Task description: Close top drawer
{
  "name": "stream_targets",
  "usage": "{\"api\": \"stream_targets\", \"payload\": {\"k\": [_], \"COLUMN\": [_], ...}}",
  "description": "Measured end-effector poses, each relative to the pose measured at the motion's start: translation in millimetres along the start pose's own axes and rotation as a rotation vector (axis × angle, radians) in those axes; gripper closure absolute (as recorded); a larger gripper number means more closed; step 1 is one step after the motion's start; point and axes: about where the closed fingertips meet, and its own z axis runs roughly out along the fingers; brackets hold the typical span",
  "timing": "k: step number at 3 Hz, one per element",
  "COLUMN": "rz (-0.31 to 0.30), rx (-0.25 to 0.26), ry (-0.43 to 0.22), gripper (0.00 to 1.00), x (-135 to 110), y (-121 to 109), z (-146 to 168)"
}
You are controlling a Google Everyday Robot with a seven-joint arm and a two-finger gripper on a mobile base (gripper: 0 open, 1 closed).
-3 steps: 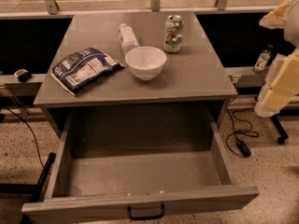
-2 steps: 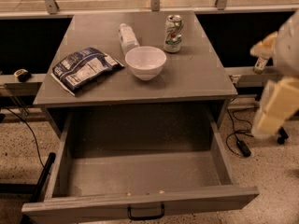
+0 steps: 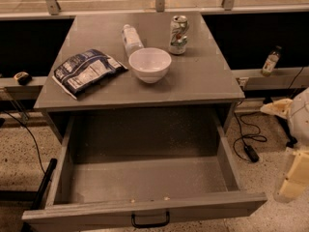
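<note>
Far left: dark cable on floor, partly cut off.

Cabinet top: chip bag lying flat, clear bottle on its side, white bowl upright, drink can standing. All sit back from the front edge, so likely unaffected by a push on the drawer.

Top drawer is pulled fully out, interior looks bare; black bar handle centred on front panel, at bottom of view. Lower drawers not visible from here.

Right: adapter and cord on floor, small bottle on ledge.

Far right: gripper low, off the drawer's right front corner, not touching. Half cut by frame; wide open. Judged: approach stage, push not yet begun.
</note>
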Motion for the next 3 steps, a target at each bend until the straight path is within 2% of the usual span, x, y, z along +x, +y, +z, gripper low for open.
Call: {"api": "stream_targets", "payload": {"k": [1,2,3], "rz": [-0.039,-0.041,-0.117], "rx": [-0.008,-0.005,0.048], "ry": [0.002,-0.001,0.022], "gripper": [0.00,0.00,0.00], "x": [3,6,10], "y": [3,7,29], "z": [4,25,52]}}
